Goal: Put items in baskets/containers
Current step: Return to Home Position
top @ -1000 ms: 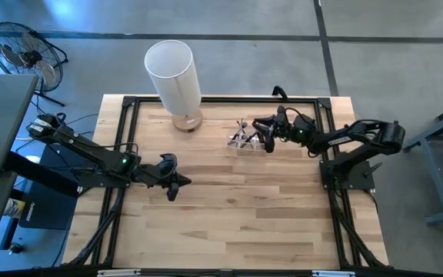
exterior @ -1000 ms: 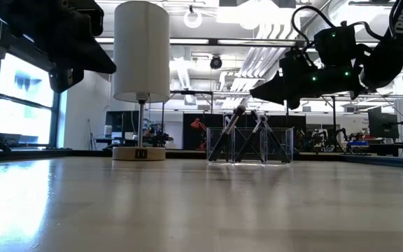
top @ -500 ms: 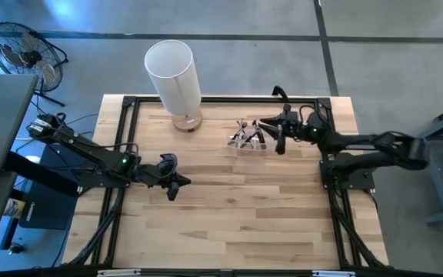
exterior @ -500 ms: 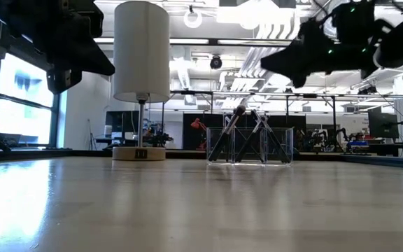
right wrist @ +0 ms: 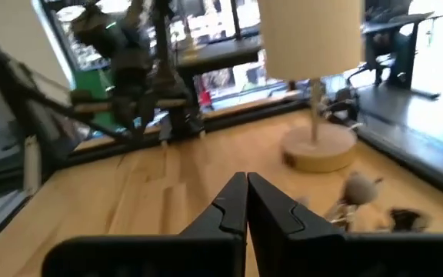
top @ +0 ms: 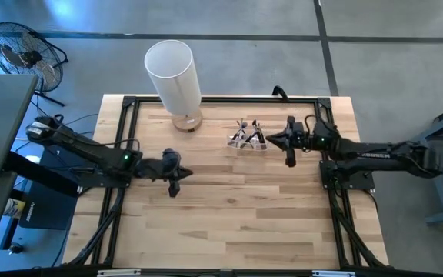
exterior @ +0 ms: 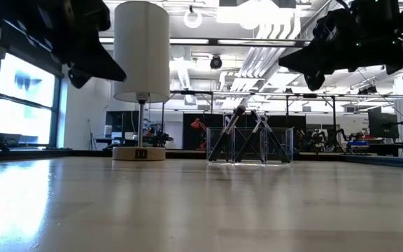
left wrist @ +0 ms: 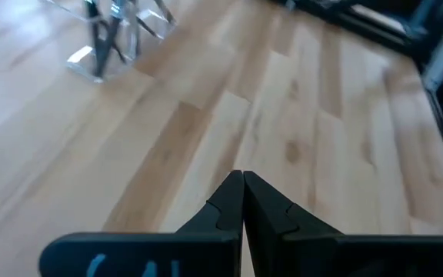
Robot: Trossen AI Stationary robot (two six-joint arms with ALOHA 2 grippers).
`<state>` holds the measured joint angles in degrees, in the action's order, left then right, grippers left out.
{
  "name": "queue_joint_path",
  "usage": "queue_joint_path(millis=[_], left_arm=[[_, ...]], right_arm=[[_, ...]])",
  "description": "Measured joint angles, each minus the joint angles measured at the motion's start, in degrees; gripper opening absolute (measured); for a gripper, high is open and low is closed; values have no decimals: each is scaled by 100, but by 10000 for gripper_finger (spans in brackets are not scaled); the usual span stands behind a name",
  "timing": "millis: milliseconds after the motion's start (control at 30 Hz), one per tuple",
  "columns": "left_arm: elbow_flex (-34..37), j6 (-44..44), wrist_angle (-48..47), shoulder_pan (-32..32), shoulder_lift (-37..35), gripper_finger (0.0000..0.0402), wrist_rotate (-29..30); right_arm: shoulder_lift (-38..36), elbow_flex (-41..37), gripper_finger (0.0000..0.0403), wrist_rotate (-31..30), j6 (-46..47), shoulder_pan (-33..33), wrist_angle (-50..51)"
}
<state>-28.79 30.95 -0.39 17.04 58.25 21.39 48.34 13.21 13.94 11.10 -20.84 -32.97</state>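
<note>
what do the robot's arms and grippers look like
Both are slim, jointed and black. The left arm and right arm each carry a small green light; the right one has pale lettering along a link. Black cables trail at the left arm's base. The left gripper and right gripper each have two black wedge-shaped fingers.

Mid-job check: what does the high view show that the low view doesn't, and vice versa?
Only the high view: the whole table, with the left gripper over bare wood, the right gripper close to the clear holder, and a floor fan. Only the low view: how the brushes lean inside the holder, and both grippers raised off the table. Both: holder, brushes, white lamp.
</note>
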Motion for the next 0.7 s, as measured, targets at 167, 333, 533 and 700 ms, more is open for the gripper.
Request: queue_joint_path(millis=[167, 333, 533, 700], left_arm=[[6, -885, 73, -754, 0, 1, -1180], [10, -1541, 73, -1376, -18, 1, -1265], [350, -2493, 549, -1913, -638, 1, -2452], [841, -2625, 780, -2209, -1337, 1, -2810]], right_arm=[[76, 0, 2, -683, -102, 673, 143], [229, 62, 1, -1561, 56, 1305, 136], [441, 337, 1, -2591, 100, 2125, 240], [741, 681, 1, -3015, 64, 2649, 412]])
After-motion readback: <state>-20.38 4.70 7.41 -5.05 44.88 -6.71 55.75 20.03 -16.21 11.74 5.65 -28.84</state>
